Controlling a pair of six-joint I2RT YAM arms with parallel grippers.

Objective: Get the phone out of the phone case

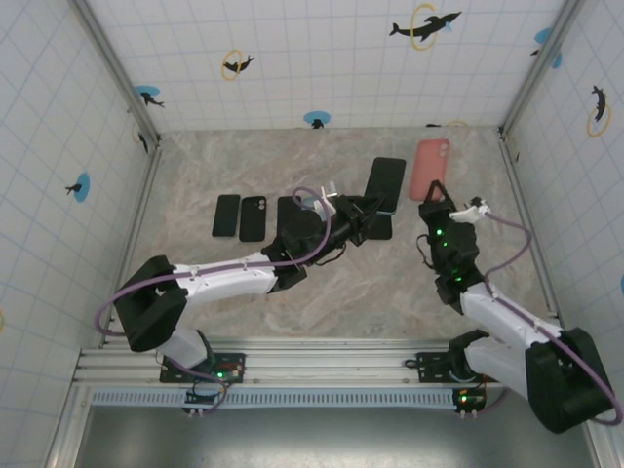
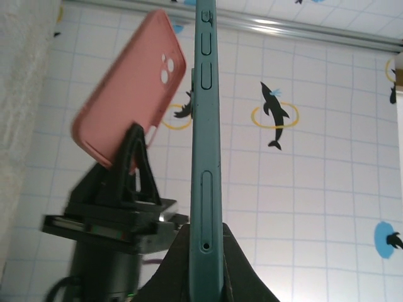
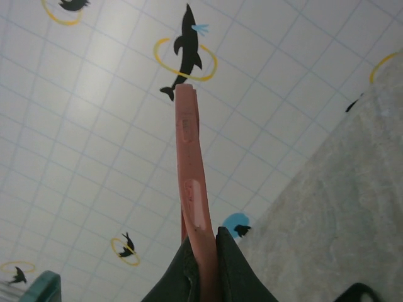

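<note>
The phone (image 1: 386, 182) and the pink case (image 1: 430, 167) are apart, each held up above the table. My left gripper (image 1: 365, 218) is shut on the phone's lower end. In the left wrist view the phone (image 2: 206, 126) is seen edge-on, teal, with side buttons, clamped at the left gripper (image 2: 206, 255). Beyond it the pink case (image 2: 129, 88) is tilted and empty, its camera cutout showing. My right gripper (image 1: 436, 201) is shut on the case's lower edge. The right wrist view has the case (image 3: 189, 163) edge-on at the right gripper (image 3: 203, 261) and a teal phone corner (image 3: 44, 286).
Two dark phones (image 1: 226, 215) (image 1: 253, 217) lie side by side on the marble table (image 1: 224, 166), left of centre. A third dark slab (image 1: 289, 209) is partly hidden under my left arm. Tiled walls with dolphin marks close in three sides.
</note>
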